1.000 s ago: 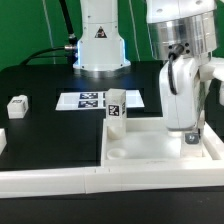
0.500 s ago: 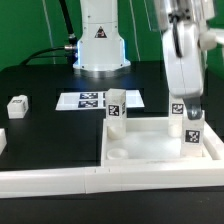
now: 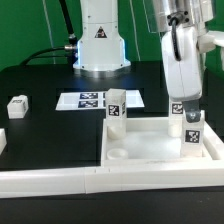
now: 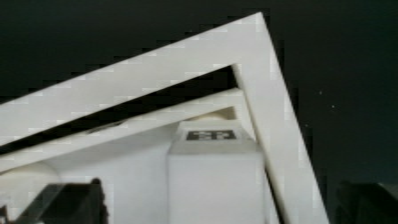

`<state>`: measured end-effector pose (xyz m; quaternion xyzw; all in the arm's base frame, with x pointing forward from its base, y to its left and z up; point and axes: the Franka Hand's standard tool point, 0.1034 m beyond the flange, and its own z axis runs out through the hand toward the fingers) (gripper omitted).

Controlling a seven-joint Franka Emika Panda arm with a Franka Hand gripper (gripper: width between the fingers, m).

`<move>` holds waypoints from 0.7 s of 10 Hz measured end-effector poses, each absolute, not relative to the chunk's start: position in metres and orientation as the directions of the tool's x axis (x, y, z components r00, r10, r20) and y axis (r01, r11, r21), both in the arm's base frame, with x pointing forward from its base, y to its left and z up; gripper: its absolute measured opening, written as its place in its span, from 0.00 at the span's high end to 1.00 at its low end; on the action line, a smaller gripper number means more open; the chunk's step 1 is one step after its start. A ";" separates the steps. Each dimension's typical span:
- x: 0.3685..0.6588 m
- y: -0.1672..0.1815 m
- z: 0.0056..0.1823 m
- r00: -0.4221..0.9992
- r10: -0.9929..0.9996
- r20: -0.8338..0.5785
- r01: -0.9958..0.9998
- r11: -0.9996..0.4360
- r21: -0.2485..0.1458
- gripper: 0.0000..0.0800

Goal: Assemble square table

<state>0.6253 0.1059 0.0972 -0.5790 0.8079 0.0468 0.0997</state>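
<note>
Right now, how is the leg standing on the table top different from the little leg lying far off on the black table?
The standing leg is upright at the table top's back corner; the loose leg lies flat on the black table. The standing leg looks taller; the loose one looks squat. The standing leg touches the top; the loose one sits alone. Both are white with black tags.

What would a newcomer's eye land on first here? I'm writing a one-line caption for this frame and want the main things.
First, the white gripper hanging open just above a tagged leg post that stands upright at the square top's corner on the exterior view's right. Next, a second leg post upright at the top's far corner toward the exterior view's left. Behind lies the marker board, flat on the black table.
</note>
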 end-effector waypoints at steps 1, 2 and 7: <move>0.624 0.093 0.095 -0.233 -0.950 -0.206 -0.968 0.247 -0.047 0.19; 0.623 0.078 0.099 -0.159 -0.966 -0.203 -0.982 0.176 -0.068 0.19; 0.620 0.030 0.131 0.224 -0.965 -0.136 -0.964 -0.199 -0.173 0.19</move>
